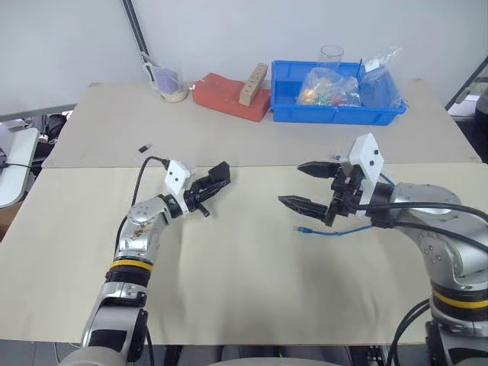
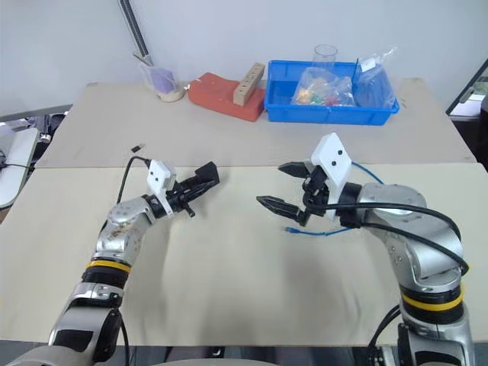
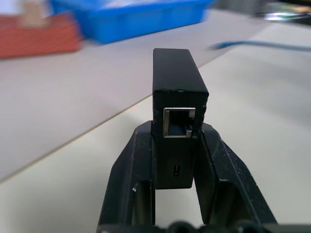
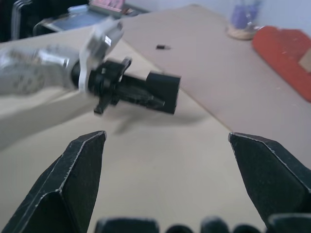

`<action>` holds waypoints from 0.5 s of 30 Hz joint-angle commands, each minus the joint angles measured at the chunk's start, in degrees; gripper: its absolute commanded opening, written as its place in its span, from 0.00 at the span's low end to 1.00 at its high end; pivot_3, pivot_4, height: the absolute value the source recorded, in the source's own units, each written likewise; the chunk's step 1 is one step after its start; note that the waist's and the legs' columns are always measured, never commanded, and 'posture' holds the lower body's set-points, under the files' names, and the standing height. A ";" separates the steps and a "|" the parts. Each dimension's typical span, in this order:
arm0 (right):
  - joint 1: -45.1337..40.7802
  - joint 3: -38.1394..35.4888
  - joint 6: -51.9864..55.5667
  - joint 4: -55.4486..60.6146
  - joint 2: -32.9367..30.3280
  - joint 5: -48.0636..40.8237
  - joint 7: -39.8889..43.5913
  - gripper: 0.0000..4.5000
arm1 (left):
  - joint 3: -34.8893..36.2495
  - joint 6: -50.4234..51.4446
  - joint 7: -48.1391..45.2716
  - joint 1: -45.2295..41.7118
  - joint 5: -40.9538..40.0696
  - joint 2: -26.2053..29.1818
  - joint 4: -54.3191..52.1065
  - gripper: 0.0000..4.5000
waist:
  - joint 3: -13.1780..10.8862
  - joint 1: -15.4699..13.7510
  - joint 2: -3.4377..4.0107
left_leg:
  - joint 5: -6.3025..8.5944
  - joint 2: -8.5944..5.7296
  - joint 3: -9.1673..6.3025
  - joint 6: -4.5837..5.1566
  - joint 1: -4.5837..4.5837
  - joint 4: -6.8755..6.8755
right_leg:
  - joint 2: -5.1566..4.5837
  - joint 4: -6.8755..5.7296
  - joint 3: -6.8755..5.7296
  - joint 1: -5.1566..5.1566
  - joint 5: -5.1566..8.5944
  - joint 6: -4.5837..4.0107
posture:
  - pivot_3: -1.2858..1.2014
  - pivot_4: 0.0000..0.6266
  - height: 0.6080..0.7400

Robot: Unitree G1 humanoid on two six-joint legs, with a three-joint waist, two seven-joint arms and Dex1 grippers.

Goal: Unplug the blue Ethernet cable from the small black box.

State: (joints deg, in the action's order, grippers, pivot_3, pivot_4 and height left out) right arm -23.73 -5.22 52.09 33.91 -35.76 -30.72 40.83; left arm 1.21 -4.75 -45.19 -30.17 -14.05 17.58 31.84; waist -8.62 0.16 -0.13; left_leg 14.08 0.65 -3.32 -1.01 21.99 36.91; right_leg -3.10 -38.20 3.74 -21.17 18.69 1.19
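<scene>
My left gripper (image 1: 216,178) is shut on the small black box (image 1: 220,173), holding it above the table with the box pointing toward the right arm. In the left wrist view the box (image 3: 177,92) stands between the fingers (image 3: 131,165), and its metal port faces the camera with nothing plugged in. The blue Ethernet cable (image 1: 335,231) lies loose on the table under my right arm, its plug end (image 1: 300,228) free. My right gripper (image 1: 290,183) hangs open above that cable, facing the box (image 4: 163,90) across a gap, with nothing between its fingers.
Along the far side of the table stand a blue bin (image 1: 335,114) with plastic bags, a red pad (image 1: 225,97) with a wooden block (image 1: 253,84) on it, and a small cup (image 1: 171,82). A tiny black object (image 1: 144,148) lies at the left.
</scene>
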 commanded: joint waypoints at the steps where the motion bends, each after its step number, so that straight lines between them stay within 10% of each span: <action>1: 0.15 -1.83 1.37 3.34 1.02 -1.65 -4.02 0.99 | 0.76 -6.72 3.08 -3.46 2.08 -2.14 5.79 0.13 | 0.00 -0.15 0.00 | 0.00 -0.02 0.00 0.00 0.00 0.00 | -0.01 0.00 -0.01 0.00 0.00 0.00 | 0.52 0.24 1.00; 6: 0.73 -1.32 1.12 3.73 1.07 -1.55 -7.23 0.99 | 1.05 -11.42 4.60 -5.98 3.64 -3.93 13.84 0.13 | 0.00 0.18 0.00 | 0.00 -0.02 0.01 0.00 -0.02 -0.02 | 0.01 -0.01 -0.01 0.00 0.00 0.00 | 0.52 0.24 1.00; 15: 0.67 -1.32 -0.23 2.04 0.47 -1.36 -9.13 1.00 | 1.71 -11.70 2.28 -5.00 2.91 -3.03 14.62 1.00 | 0.01 0.66 0.00 | -0.01 0.00 0.00 0.01 -0.04 -0.05 | 0.05 -0.06 -0.02 0.00 0.00 0.00 | 0.52 0.24 1.00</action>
State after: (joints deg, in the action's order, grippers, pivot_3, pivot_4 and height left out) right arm -22.78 -5.31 53.13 35.33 -34.80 -31.84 32.06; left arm 1.81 -16.16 -42.52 -35.69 -10.86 13.59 47.43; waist -8.61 0.82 -0.13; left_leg 14.07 0.65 -3.32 -1.00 21.95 36.87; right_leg -3.05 -38.26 3.73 -21.17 18.69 1.20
